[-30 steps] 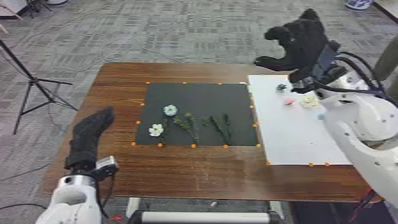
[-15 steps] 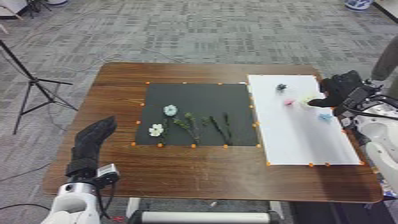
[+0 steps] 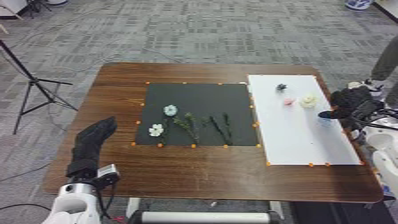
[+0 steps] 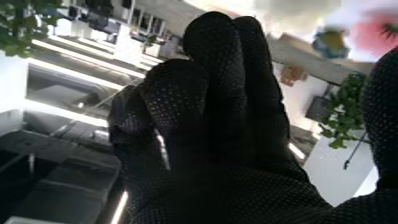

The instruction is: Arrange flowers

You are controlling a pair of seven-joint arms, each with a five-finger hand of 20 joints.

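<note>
My right hand [image 3: 355, 104] is at the white sheet's [image 3: 306, 142] right edge, open, with its thumb beside a light-blue flower [image 3: 325, 121] that it partly covers. On that sheet also lie a cream flower [image 3: 308, 101], a pink flower [image 3: 289, 101] and a small dark one [image 3: 281, 87]. The black sheet [image 3: 195, 95] bears a pale blue flower [image 3: 171, 109], a white flower [image 3: 156, 130] and several green stems [image 3: 219, 131]. In the right wrist view my right hand [image 4: 222, 165] has extended fingers, with a pink flower [image 4: 378, 34] beyond. My left hand [image 3: 91, 142] is open near the table's left edge.
Small orange markers [image 3: 194, 146] line both sheets on the brown table [image 3: 178, 175]. A black tripod [image 3: 33, 80] stands on the floor at the left. A person's leg is close beyond the table's right edge.
My right hand came down from above the white sheet's far end to its right edge, then moved slightly nearer, from beside the cream flower to the light-blue one. The left hand shifted slightly.
</note>
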